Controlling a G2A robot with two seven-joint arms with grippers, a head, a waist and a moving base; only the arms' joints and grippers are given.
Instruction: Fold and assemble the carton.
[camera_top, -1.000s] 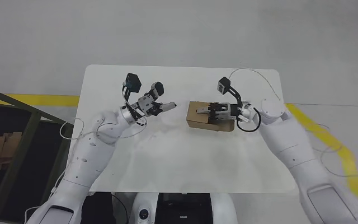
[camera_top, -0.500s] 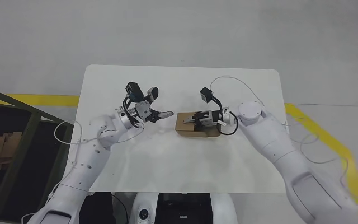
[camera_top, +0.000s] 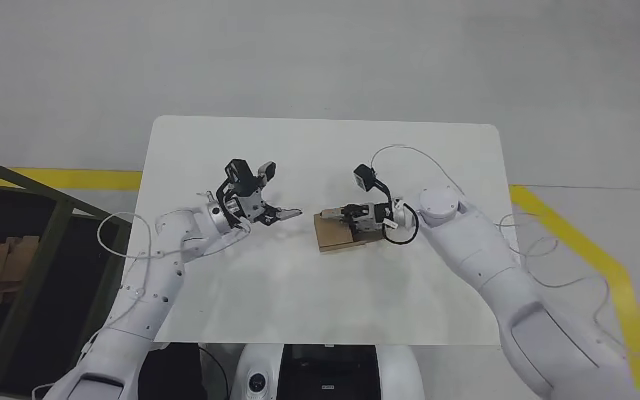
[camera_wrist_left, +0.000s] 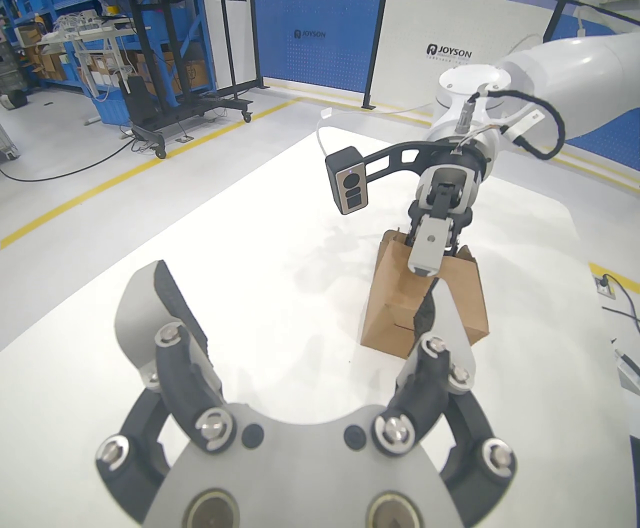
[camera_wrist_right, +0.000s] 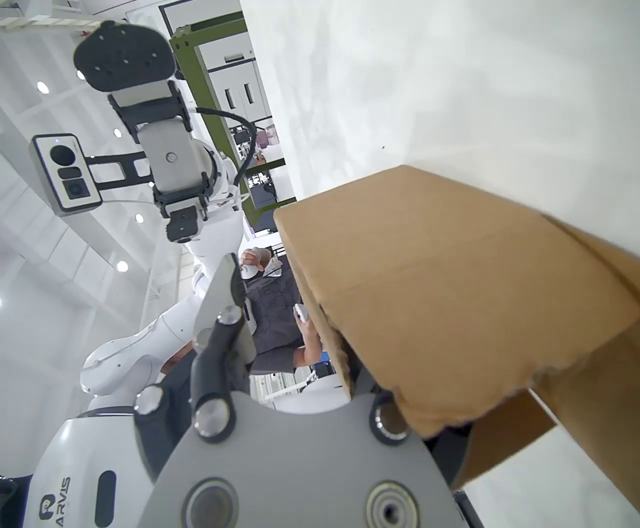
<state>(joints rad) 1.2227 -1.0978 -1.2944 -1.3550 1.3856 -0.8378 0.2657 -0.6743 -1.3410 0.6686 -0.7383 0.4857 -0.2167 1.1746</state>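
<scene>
Brown carton (camera_wrist_left: 395, 295) sits on the white counter (camera_top: 220, 300), roughly in the middle and a touch right of centre. The right hand (camera_wrist_left: 425, 260) is up against the carton's open end, on the far-right side. Honestly can't tell if it's pinching the cardboard or just resting on it. The left hand (camera_wrist_left: 300, 287) hangs over the counter just left of the carton, spread wide with nothing in it, and isn't touching the box.
</scene>
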